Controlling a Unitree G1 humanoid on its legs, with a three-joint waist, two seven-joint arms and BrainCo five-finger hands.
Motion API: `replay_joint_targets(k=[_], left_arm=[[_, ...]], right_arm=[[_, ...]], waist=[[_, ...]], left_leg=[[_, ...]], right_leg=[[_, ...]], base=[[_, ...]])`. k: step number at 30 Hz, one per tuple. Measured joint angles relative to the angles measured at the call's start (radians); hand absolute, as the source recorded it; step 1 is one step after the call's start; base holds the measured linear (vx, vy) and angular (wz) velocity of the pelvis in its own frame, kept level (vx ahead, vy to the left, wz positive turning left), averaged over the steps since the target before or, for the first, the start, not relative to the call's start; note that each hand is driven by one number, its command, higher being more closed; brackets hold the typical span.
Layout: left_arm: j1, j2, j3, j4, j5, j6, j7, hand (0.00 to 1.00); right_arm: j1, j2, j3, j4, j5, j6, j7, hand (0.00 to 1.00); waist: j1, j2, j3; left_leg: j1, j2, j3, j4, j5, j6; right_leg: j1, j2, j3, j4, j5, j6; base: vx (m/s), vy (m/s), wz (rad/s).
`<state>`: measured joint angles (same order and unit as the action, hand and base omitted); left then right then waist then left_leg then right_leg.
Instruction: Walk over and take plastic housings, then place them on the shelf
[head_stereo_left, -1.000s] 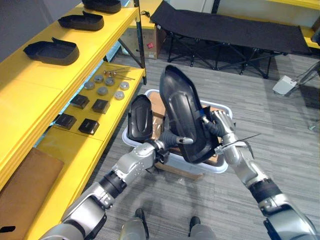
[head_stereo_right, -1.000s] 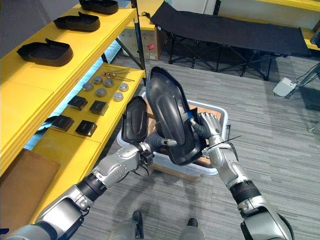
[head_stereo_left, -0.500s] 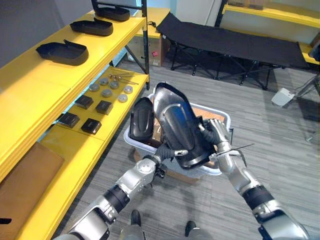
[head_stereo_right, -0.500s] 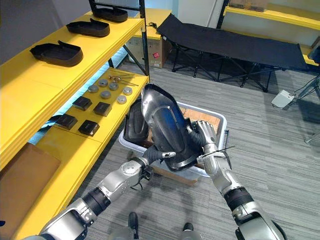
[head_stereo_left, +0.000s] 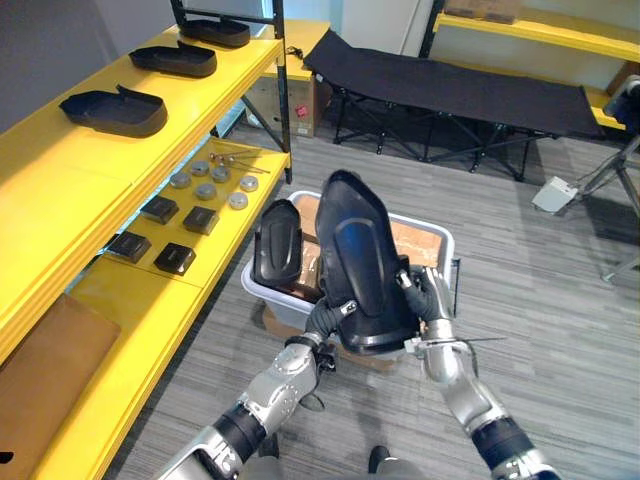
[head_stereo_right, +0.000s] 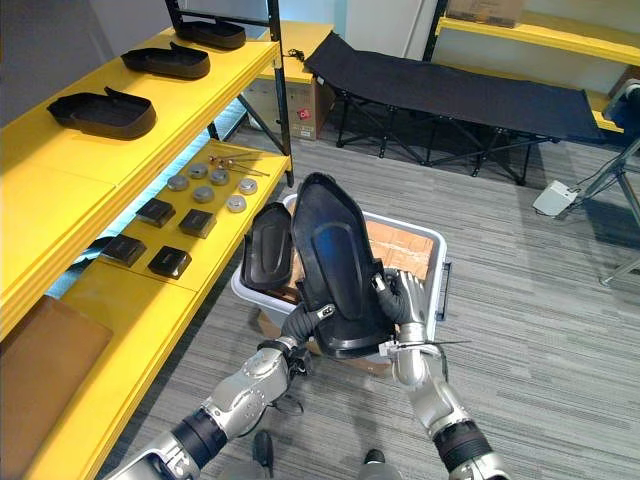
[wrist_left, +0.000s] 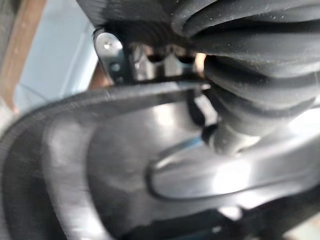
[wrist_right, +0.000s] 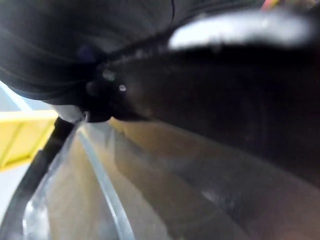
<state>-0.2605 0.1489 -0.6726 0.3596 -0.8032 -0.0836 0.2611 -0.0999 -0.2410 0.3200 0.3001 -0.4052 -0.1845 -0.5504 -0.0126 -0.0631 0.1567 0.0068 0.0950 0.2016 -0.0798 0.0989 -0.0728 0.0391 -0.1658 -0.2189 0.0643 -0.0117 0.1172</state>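
I hold a large black plastic housing (head_stereo_left: 362, 260) upright between both hands, above the front of a pale plastic bin (head_stereo_left: 447, 243). My left hand (head_stereo_left: 322, 318) grips its lower left edge with curled fingers. On the lower right edge my right hand (head_stereo_left: 428, 298) is curled round the rim. The housing's glossy surface (wrist_left: 125, 175) shows close up in the left wrist view. A second, smaller black housing (head_stereo_left: 277, 245) stands on end in the bin's left side. The yellow shelf (head_stereo_left: 60, 170) runs along the left, with three more housings (head_stereo_left: 100, 108) lying on its top level.
The shelf's lower level (head_stereo_left: 150, 290) carries small black boxes (head_stereo_left: 175, 257) and several metal discs (head_stereo_left: 208, 180). A brown board (head_stereo_left: 45, 360) lies at its near end. A black folding cot (head_stereo_left: 470, 90) stands across the grey floor behind the bin.
The held housing has swung from leaning left to upright and come nearer to me, both hands still on it. The camera has shifted as well.
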Motion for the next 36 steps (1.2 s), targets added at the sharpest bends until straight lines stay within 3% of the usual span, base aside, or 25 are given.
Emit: replay_joint_targets(k=[8, 9, 16, 19, 22, 24, 25, 27, 29, 31, 34, 36], left_arm=[[0.01, -0.003, 0.0, 0.0, -0.128, -0.091, -0.004, 1.0], [0.01, -0.003, 0.001, 0.0, -0.134, -0.095, -0.004, 1.0], [0.006, -0.003, 0.003, 0.0, -0.131, -0.121, -0.001, 1.0], [0.005, -0.024, 0.028, -0.004, -0.06, -0.126, 0.025, 1.0], [0.013, -0.067, 0.084, -0.071, 0.123, -0.124, 0.085, 1.0], [0.034, -0.09, 0.15, -0.188, 0.34, -0.118, 0.104, 1.0], [0.035, -0.09, 0.153, -0.199, 0.364, -0.117, 0.106, 1.0], [0.037, -0.088, 0.188, -0.293, 0.554, -0.112, 0.109, 1.0], [0.057, -0.082, 0.217, -0.333, 0.66, -0.109, 0.11, 1.0], [0.127, -0.071, 0.307, -0.361, 0.719, -0.108, 0.117, 1.0], [0.252, -0.027, 0.43, -0.361, 0.73, -0.089, 0.13, 1.0], [0.322, -0.002, 0.479, -0.364, 0.727, -0.087, 0.131, 1.0]], right_arm=[[0.029, 0.017, 0.021, -0.029, 0.037, 0.003, -0.021, 1.0], [0.03, 0.017, 0.024, -0.035, 0.037, 0.007, -0.022, 0.0], [0.038, 0.024, 0.038, -0.055, 0.04, 0.004, -0.062, 0.0], [0.038, 0.042, 0.035, -0.062, 0.051, -0.003, -0.095, 0.0], [0.058, 0.065, 0.017, -0.148, 0.081, -0.004, -0.142, 0.0], [0.078, 0.073, -0.007, -0.265, 0.082, -0.014, -0.154, 0.0], [0.078, 0.073, -0.01, -0.274, 0.082, -0.017, -0.154, 0.0], [0.102, 0.066, -0.034, -0.33, 0.086, -0.078, -0.15, 0.0], [0.138, 0.066, -0.063, -0.376, 0.112, -0.12, -0.153, 0.0], [0.179, 0.065, -0.175, -0.432, 0.142, -0.153, -0.171, 0.0], [0.232, 0.062, -0.36, -0.459, 0.197, -0.159, -0.207, 0.0], [0.283, 0.059, -0.416, -0.459, 0.225, -0.153, -0.212, 0.0]], waist=[[-0.003, -0.016, -0.01], [-0.003, -0.018, -0.012], [-0.003, -0.021, -0.014], [-0.001, -0.021, -0.014], [0.002, -0.021, -0.014], [0.0, -0.021, -0.014], [0.0, -0.021, -0.014], [-0.001, -0.02, -0.014], [-0.002, -0.019, -0.015], [-0.006, -0.01, -0.02], [-0.018, 0.007, -0.032], [-0.026, 0.016, -0.038]], left_leg=[[0.01, -0.001, 0.006, -0.001, -0.001, -0.001], [0.009, -0.001, 0.007, -0.001, -0.002, -0.002], [0.011, -0.003, 0.02, -0.001, -0.001, 0.0], [0.012, -0.004, 0.021, -0.001, -0.001, 0.0], [0.013, -0.01, 0.024, -0.001, -0.001, 0.0], [0.026, -0.009, 0.028, -0.001, -0.001, 0.0], [0.028, -0.009, 0.028, -0.002, -0.001, 0.0], [0.028, -0.009, 0.029, -0.002, -0.002, 0.0], [0.03, -0.01, 0.029, -0.002, -0.002, 0.0], [0.032, -0.01, 0.037, -0.007, -0.004, 0.002], [0.033, -0.008, 0.052, -0.007, -0.01, -0.002], [0.032, -0.009, 0.054, -0.007, -0.012, -0.004]], right_leg=[[0.0, -0.008, 0.003, 0.0, -0.001, 0.002], [-0.001, -0.008, 0.004, 0.001, -0.002, 0.002], [-0.006, -0.008, 0.014, 0.006, -0.002, 0.002], [-0.007, -0.008, 0.019, 0.009, -0.001, 0.003], [-0.007, -0.005, 0.021, 0.012, 0.0, 0.003], [0.0, -0.005, 0.026, 0.012, 0.0, 0.003], [0.001, -0.005, 0.026, 0.012, -0.001, 0.003], [0.001, -0.005, 0.027, 0.012, -0.001, 0.003], [0.001, -0.005, 0.027, 0.012, -0.001, 0.003], [0.0, -0.006, 0.03, 0.006, -0.001, 0.004], [-0.001, -0.005, 0.037, -0.01, -0.004, 0.007], [-0.001, -0.005, 0.039, -0.018, -0.003, 0.007]], base=[[-0.01, 0.003, -0.02], [-0.01, 0.009, -0.05], [0.01, 0.006, -0.04], [0.0, 0.0, 0.0], [0.01, 0.005, -0.02], [0.01, 0.013, -0.08], [0.0, 0.0, 0.0], [0.0, 0.0, 0.0], [-0.03, 0.015, -0.03], [-0.03, 0.019, -0.08], [-0.02, 0.018, -0.09], [0.01, 0.011, -0.05]])
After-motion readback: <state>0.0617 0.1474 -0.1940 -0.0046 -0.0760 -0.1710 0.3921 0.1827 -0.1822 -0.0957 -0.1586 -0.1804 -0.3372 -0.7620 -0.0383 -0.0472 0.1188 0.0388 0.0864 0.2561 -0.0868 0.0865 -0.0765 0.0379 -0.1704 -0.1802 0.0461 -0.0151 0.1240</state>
